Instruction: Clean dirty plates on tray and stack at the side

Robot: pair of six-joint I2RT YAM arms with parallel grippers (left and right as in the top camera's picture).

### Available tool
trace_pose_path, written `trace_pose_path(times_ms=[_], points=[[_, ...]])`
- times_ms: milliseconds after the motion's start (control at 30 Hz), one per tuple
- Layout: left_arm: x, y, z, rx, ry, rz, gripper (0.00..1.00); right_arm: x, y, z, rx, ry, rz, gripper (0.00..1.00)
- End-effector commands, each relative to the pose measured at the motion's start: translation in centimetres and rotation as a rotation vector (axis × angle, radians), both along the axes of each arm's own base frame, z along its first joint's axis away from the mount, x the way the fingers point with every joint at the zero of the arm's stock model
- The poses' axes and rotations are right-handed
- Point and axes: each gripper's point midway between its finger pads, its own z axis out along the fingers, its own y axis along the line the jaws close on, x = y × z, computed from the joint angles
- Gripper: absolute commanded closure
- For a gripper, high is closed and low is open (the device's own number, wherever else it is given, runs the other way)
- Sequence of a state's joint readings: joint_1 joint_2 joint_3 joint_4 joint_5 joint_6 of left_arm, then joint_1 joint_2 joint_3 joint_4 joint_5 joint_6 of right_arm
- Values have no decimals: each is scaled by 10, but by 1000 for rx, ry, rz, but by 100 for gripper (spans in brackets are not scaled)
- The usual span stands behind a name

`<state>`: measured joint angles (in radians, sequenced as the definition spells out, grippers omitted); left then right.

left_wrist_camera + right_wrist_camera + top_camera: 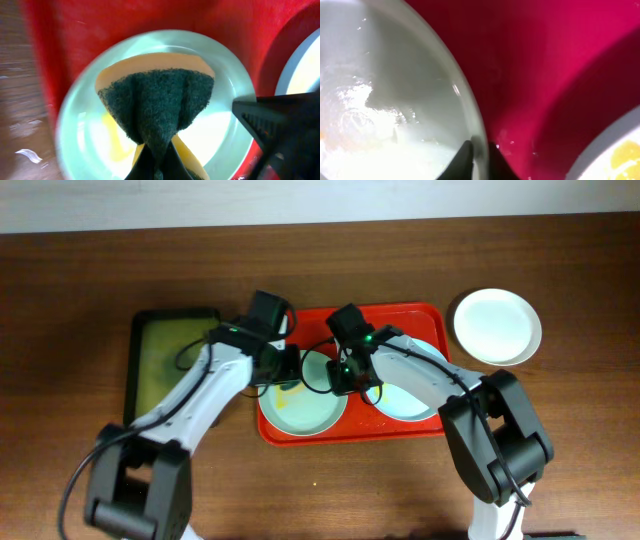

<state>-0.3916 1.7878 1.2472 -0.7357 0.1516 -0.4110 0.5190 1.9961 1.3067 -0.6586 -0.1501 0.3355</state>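
Observation:
The red tray [400,313] holds two pale mint-blue plates. The left plate [310,412] has a yellow smear [117,145]. My left gripper [283,370] is shut on a yellow sponge with a dark green scrub face [157,95] and holds it over this plate [220,65]. My right gripper [352,380] is shut on that plate's right rim [480,155]; it also shows in the left wrist view [280,120]. The second mint plate [415,402] lies to the right, with a yellowish smear [620,155]. A white plate [497,326] sits on the table right of the tray.
A smaller black-rimmed olive-green tray [170,360] lies left of the red tray. Bare wooden table [330,490] runs in front of both trays and behind them.

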Motion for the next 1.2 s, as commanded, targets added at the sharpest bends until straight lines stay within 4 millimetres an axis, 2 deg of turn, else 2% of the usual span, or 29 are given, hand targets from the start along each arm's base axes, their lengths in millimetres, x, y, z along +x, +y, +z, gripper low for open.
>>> trace_pose_path(times_ms=[0,100,333,400,467,600,700,800,900,1000,1067,1133,1167], points=[[-8,-13,-26,-6,71,-10,100,-5,7,-2,36,23,24,96],[-13,-14,-42,12,112,-17,100,-3,4,-2,39,24,14,96],[-18,-8,-65,58,162,-12,100,-1,1,-2,39,24,6,96],[-18,6,-73,139,162,3,100,-1,1,-2,38,24,7,96],[-20,35,-76,295,154,27,100,-1,1,-2,38,24,7,96],[-26,85,-65,569,144,46,100,-1,1,-2,38,23,6,96],[-23,96,-53,642,124,51,100,-1,1,-2,38,24,7,96],[-13,91,-39,615,95,61,100,-1,1,-2,38,24,7,96],[-5,73,-26,518,79,63,100,-1,1,-2,38,24,7,96],[-3,31,-18,283,98,32,100,-1,1,-2,39,23,7,96],[-5,0,-15,119,113,-53,100,-1,1,-2,40,21,7,96],[-8,-19,-14,16,125,-90,100,0,2,-2,40,20,7,96],[-9,-22,-15,-2,129,-95,100,-1,1,-2,40,21,7,96]])
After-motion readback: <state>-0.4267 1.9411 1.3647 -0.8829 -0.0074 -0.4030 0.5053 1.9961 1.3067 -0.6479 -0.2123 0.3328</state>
